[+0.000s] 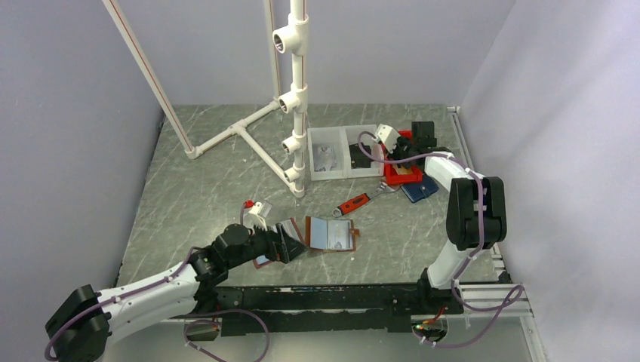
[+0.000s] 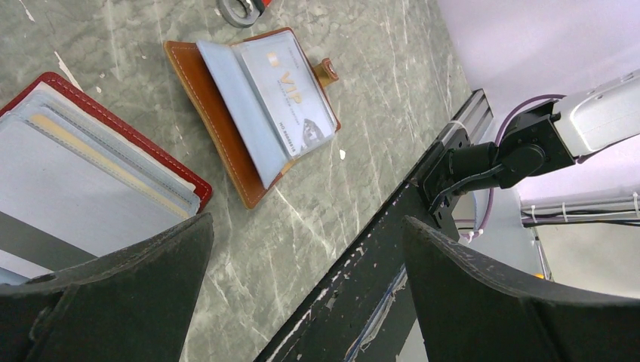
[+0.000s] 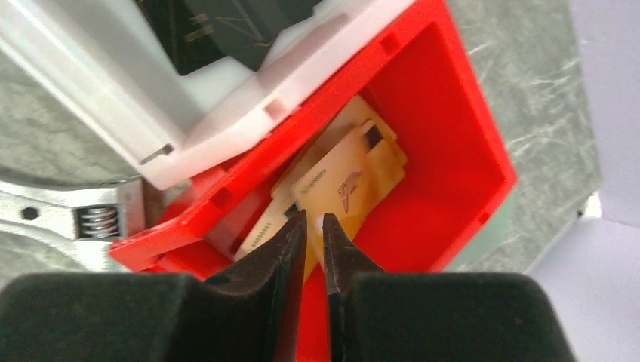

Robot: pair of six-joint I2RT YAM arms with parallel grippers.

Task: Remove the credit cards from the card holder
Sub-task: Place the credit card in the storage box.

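Observation:
An open brown card holder (image 1: 330, 234) (image 2: 226, 128) lies near the table's front edge with a VIP credit card (image 2: 290, 94) showing in its sleeve. Left of it an open red card holder (image 2: 90, 166) shows clear sleeves. My left gripper (image 1: 290, 243) (image 2: 307, 222) hovers wide open over the table's front edge beside the red holder, holding nothing. My right gripper (image 1: 404, 162) (image 3: 313, 219) hangs over the red bin (image 1: 400, 179) (image 3: 453, 128), jaws a narrow slit apart and empty. Several yellow credit cards (image 3: 355, 181) lie in that bin.
A red-handled wrench (image 1: 355, 204) (image 3: 75, 219) lies mid-table. White bins (image 1: 343, 160) (image 3: 151, 98) stand left of the red bin. A blue card holder (image 1: 420, 188) lies just in front of it. A white pipe frame (image 1: 298, 98) rises at the back.

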